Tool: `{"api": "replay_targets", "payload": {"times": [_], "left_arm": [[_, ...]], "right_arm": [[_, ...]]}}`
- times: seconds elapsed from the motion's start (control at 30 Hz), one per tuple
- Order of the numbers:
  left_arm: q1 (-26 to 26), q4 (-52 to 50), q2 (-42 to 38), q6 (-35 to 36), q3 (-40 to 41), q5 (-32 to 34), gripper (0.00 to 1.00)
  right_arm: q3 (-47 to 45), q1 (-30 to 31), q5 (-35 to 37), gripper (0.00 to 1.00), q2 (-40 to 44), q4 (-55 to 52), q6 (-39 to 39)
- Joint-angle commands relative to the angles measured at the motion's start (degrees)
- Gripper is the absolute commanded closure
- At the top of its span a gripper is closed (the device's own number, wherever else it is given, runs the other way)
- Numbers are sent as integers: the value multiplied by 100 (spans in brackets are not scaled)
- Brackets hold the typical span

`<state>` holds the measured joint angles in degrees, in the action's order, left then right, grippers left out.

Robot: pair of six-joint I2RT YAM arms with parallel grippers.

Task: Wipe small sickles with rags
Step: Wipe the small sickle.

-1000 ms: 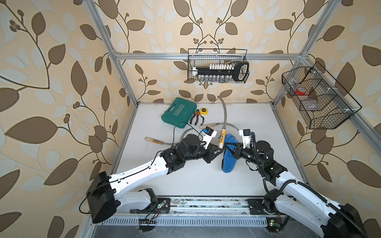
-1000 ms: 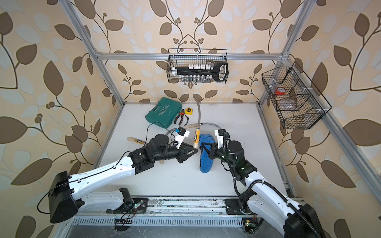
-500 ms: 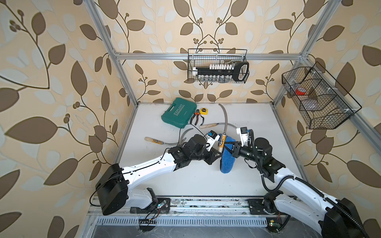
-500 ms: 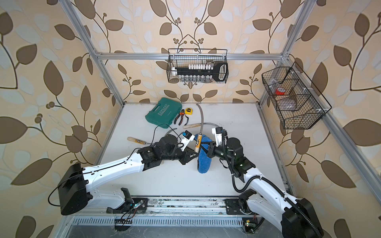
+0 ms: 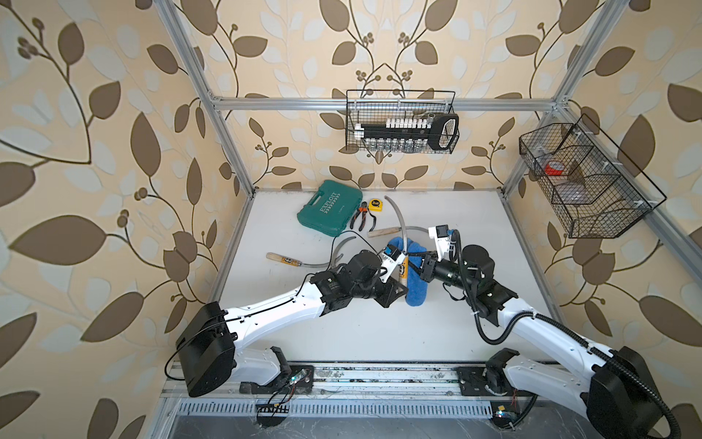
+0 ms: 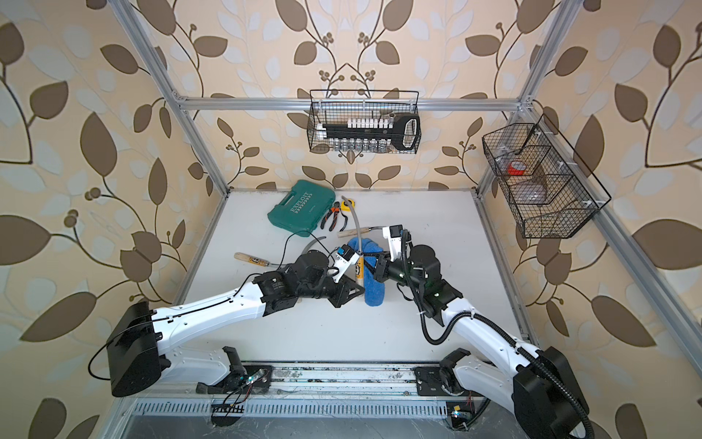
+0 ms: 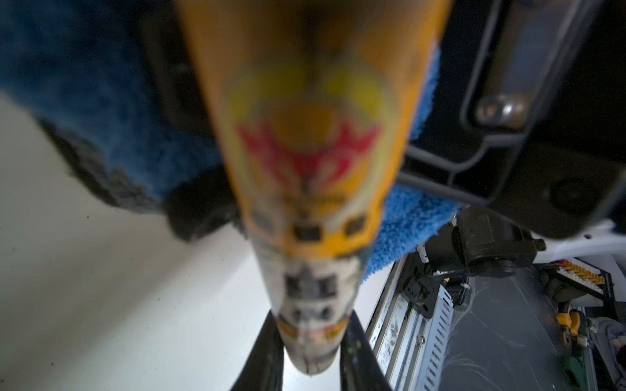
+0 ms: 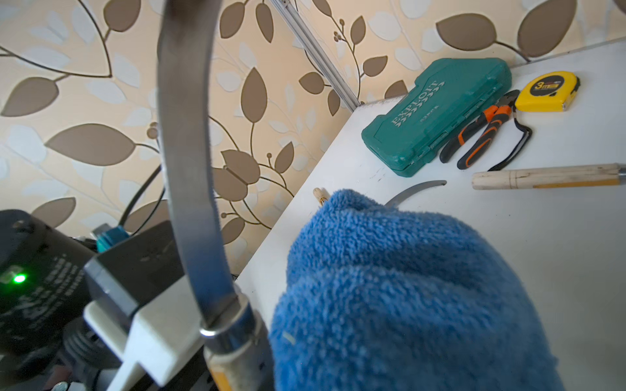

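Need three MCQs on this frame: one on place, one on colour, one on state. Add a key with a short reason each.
1. Where on the table do the pliers lie?
A at its front edge
B beside the teal case
C at its right edge

2. What colour is the cloth?
A red
B white
C blue

3. The left gripper is:
A shut on the sickle handle
B open and empty
C shut on the pliers

Key:
1 B, in both top views they lie next to the case at the back.
2 C, blue pile fills the right wrist view.
3 A, the left wrist view shows the handle's end clamped in it.
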<state>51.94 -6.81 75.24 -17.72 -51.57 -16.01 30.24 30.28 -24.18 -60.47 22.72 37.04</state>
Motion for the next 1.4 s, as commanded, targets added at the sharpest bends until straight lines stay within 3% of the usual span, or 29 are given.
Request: {"api": "replay_targets", "payload": {"times": [0.0,0.17,0.37,0.7,0.87,1.1,1.23,1.37], "left_arm": [[-35,164,-180,159,-201,317,100],[-35,48,-321,152,-223,459,100],[-35,173,-268,94,-143,353,100],[-35,144,-83,62,-222,359,100],[-35,42,30,93,-420,430,100],[-35,8,129,123,-595,374,100],[-35,-6,223,95,-666,247,100],[-35,91,291,84,-635,188,100]], "right_arm": [[-495,337,-95,100,186,404,33],[-743,440,-15,100,370,445,102],[-394,401,49,100,556,161,58],[679,-501,-673,100,21,-133,130],[154,-317,-704,100,31,129,168],[-833,54,-322,100,743,250,176],[-584,50,-176,100,984,-124,101],[-16,-186,-430,100,696,-229,3]]}}
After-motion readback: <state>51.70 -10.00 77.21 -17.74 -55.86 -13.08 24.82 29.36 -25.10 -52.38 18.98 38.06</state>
